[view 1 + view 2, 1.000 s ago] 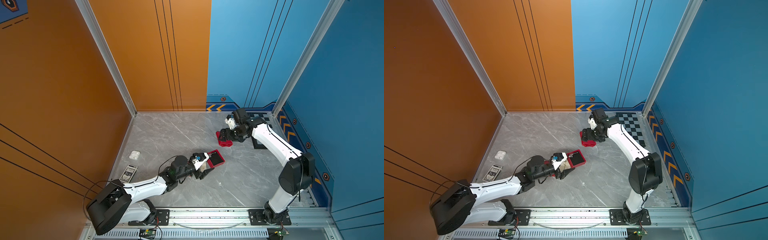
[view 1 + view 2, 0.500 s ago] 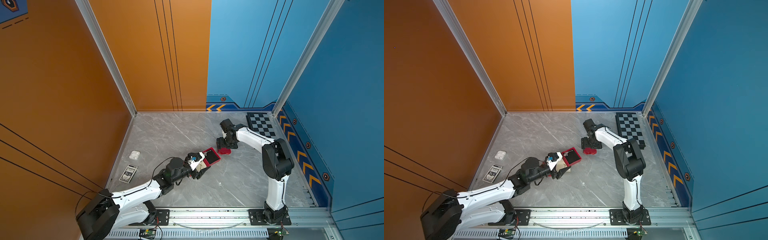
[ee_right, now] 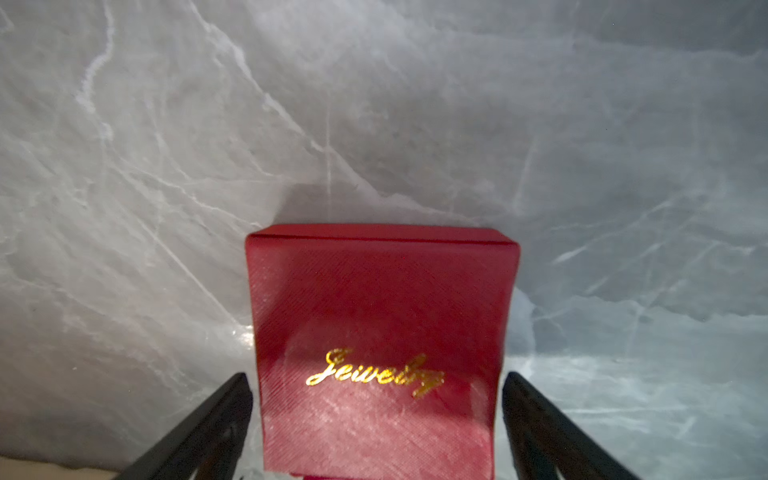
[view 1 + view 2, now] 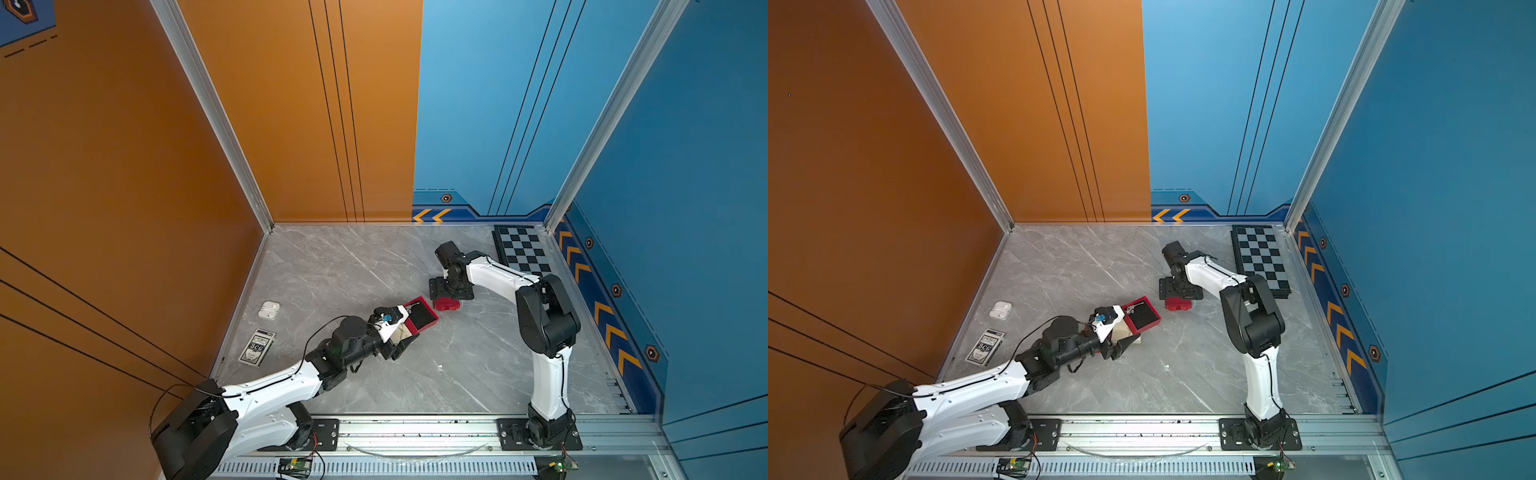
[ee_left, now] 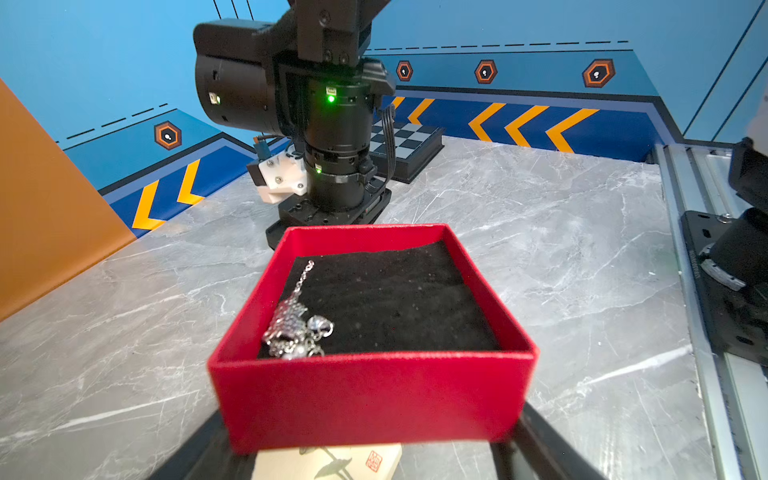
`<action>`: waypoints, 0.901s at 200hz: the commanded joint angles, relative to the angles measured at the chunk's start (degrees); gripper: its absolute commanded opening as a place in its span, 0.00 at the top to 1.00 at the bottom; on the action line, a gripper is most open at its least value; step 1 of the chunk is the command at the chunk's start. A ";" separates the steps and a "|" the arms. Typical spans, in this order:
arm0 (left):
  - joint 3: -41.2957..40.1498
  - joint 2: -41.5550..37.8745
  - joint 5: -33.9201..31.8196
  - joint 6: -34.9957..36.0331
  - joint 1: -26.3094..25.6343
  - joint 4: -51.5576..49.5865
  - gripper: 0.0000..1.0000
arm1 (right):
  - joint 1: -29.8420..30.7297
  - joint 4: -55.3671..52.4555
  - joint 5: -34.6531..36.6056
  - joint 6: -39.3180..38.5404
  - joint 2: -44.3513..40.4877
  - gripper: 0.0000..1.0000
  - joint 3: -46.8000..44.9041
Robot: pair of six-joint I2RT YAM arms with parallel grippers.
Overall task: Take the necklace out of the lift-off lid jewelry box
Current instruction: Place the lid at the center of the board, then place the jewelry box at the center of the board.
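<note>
Well above the grey marble tabletop [image 4: 332, 270], front-centre, left gripper [image 5: 370, 432] is clamped on the open red square cardboard jewelry box base [image 5: 370, 399]. Its black fingers [image 5: 540, 453] sit hard against both side walls, no gap I can see from the left wrist cam

Silver chain necklace [image 5: 297, 328] is inside that base, bunched on the black velvet pad [image 5: 395, 299] in a corner on the gripper's side, one strand trailing along the wall. Same necklace [image 4: 1133, 308] shows as a glint in a top view

Cream card with a red stamp [image 5: 328, 461] pokes out under the base's near edge. The base hangs above it

Right gripper [image 3: 376, 376] is released: jaws spread either side of the red textured lift-off lid [image 3: 380, 291], gold "Jewelry" script up, lying flat on the marble. I read a thin sliver of table at each finger. In both top views the lid [image 4: 446, 304] [image 4: 1178, 304] sits just beside the base, toward the right arm, not touching it

Well apart from all this: black-and-white chessboard [image 4: 523, 253] in the back right corner, white earbud case [image 4: 269, 310] and deck of playing cards [image 4: 257, 347] along the left edge
</note>
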 commanded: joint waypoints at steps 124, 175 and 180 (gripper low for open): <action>1.79 1.42 -0.04 0.46 0.22 -0.25 0.47 | 5.24 -1.80 -14.89 -3.78 -31.22 0.51 -9.68; 2.43 1.49 0.14 0.54 0.18 -0.25 0.47 | 9.03 -0.91 -17.28 -3.11 -33.79 0.65 -12.52; 2.44 1.49 0.16 0.56 0.19 -0.25 0.47 | 9.38 -0.83 -17.27 -3.07 -33.68 0.65 -12.62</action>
